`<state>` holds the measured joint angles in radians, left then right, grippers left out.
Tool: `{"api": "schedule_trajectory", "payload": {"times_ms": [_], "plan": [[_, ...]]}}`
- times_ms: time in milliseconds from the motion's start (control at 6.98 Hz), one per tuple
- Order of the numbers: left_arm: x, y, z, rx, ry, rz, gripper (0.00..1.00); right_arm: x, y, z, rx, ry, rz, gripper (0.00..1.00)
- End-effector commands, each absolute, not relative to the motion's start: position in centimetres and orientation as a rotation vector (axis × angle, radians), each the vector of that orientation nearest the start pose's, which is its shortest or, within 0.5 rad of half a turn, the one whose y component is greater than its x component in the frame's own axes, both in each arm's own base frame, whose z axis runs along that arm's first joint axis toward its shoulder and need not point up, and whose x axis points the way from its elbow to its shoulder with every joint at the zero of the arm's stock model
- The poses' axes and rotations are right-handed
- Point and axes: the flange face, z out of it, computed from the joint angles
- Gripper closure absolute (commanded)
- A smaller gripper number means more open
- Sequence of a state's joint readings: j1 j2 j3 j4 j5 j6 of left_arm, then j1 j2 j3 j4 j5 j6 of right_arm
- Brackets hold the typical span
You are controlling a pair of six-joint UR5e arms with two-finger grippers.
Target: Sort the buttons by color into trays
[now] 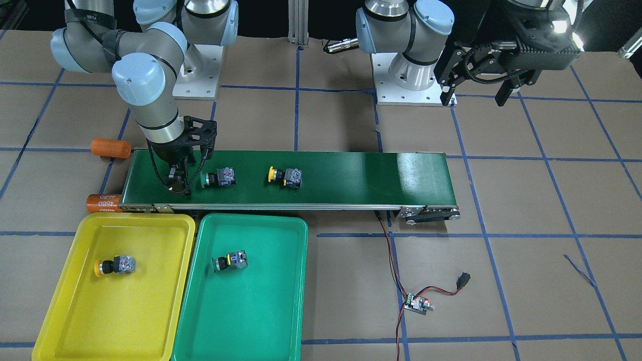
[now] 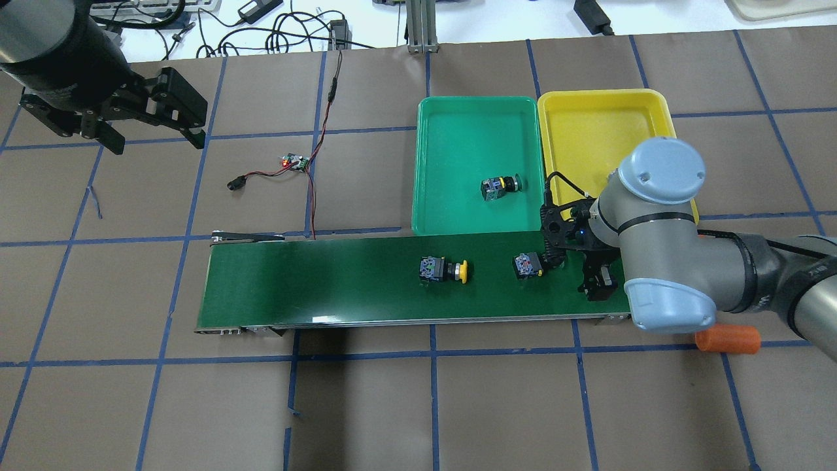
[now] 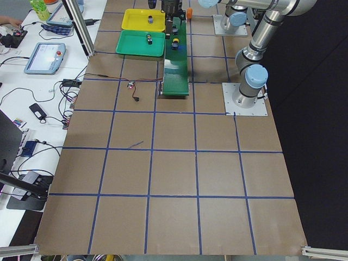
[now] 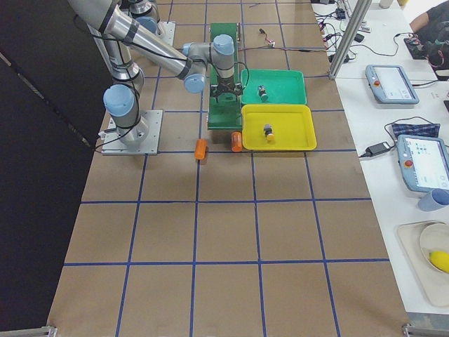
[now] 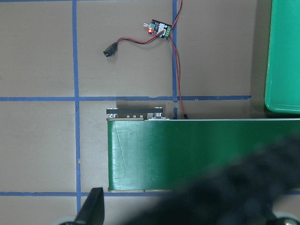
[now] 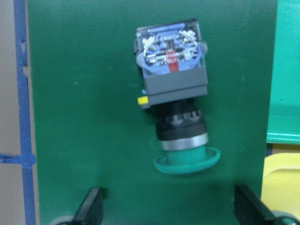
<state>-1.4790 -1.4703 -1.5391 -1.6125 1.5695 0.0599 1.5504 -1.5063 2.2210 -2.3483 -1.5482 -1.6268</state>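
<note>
Lies under the left gripper [image 2: 155, 144] and the right gripper [image 6: 171, 208] as a table [image 2: 392, 405] papered brown and squared off with blue tape [image 2: 431, 358]. Meets, ahead of both grippers, a white bench [image 2: 373, 26] strewn with cables [image 2: 294, 29] and pendants [image 3: 46, 57]. Holds an aluminium post [image 2: 418, 26] at that edge, between the two. Falls to black [image 3: 321, 136] behind them.

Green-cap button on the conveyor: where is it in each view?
Front-facing: green-cap button on the belt's left part, beside the right gripper.
Overhead: button on the belt's right part.
Exterior left: too small to tell.
Exterior right: cannot make it out.
Left wrist: not in it.
Right wrist: button at centre, cap downward.
Landmark: green tray, alongside the belt near the button: overhead, right wrist.
</note>
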Motion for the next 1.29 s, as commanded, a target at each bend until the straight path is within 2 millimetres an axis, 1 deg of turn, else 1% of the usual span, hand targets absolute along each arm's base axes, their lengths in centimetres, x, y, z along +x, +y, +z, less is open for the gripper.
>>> {"api": "schedule_trajectory", "payload": {"times_ms": [0, 143, 286, 430, 573, 716, 859, 1003, 1146], "plan": [[-8.9, -46.8, 53.0, -0.053, 3.128, -0.105, 0.0, 14.2, -42.9, 23.6, -2.309, 2.18, -0.103, 0.0], [-8.9, -47.2, 51.7, -0.039, 3.13, -0.076, 0.0, 14.5, -43.0, 23.6, -2.307, 2.184, -0.107, 0.0], [-8.8, -47.8, 51.7, -0.013, 3.123, -0.139, 0.0, 14.6, -43.0, 23.5, -2.307, 2.191, -0.116, 0.0], [-8.8, -47.8, 51.8, 0.023, 3.121, -0.149, 0.0, 14.6, -43.1, 23.4, -2.306, 2.191, -0.114, 0.0], [-8.8, -47.8, 51.7, 0.016, 3.123, -0.145, 0.0, 14.6, -43.1, 23.5, -2.311, 2.188, -0.117, 0.0], [-8.8, -47.8, 51.7, 0.023, 3.118, -0.141, 0.0, 14.6, -43.3, 23.6, -2.328, 2.178, -0.12, 0.18], [-8.9, -47.8, 51.7, 0.023, 3.12, -0.139, 0.0, 14.6, -43.4, 23.9, -2.335, 2.187, -0.138, 0.4], [-8.9, -47.7, 51.4, 0.021, 3.122, -0.135, 0.0, 14.6, -43.6, 24.0, -2.344, 2.192, -0.154, 0.64], [-9.1, -47.1, 50.3, 0.024, 3.13, -0.11, 0.0, 14.6, -43.6, 24.0, -2.346, 2.19, -0.154, 0.71]]}}
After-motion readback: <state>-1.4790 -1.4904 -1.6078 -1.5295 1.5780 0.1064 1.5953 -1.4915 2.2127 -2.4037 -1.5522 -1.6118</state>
